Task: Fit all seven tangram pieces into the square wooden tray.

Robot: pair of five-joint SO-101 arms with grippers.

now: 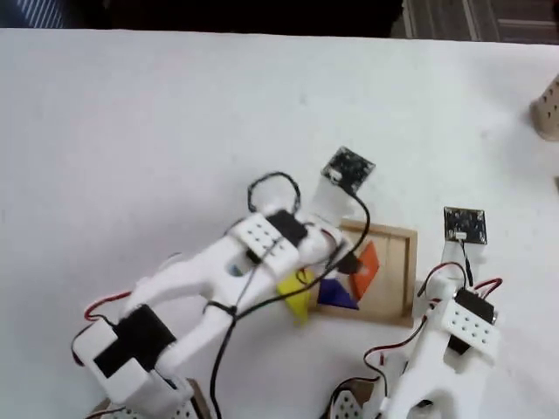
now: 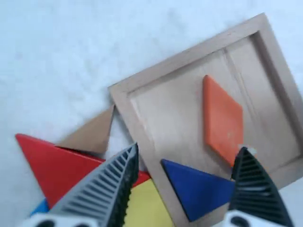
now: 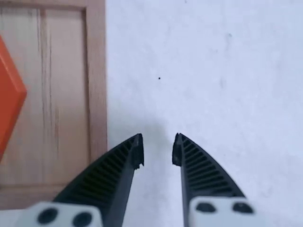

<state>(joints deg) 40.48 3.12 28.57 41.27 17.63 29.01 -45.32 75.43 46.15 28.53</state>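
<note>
High view: fixed camera off the rig, set above the white table, looking steeply down from a moderate distance. The wooden tray sits right of frame centre. Left wrist view: camera sits behind the left gripper, faces along its fingers, very close over 1 tray corner. Right wrist view: camera sits behind the right gripper, faces down, very close over the table beside the tray's rim. All 3 views share the tray and its orange piece.

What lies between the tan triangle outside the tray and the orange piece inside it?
In the left wrist view, the tray's wooden rim and bare tray floor.
</note>
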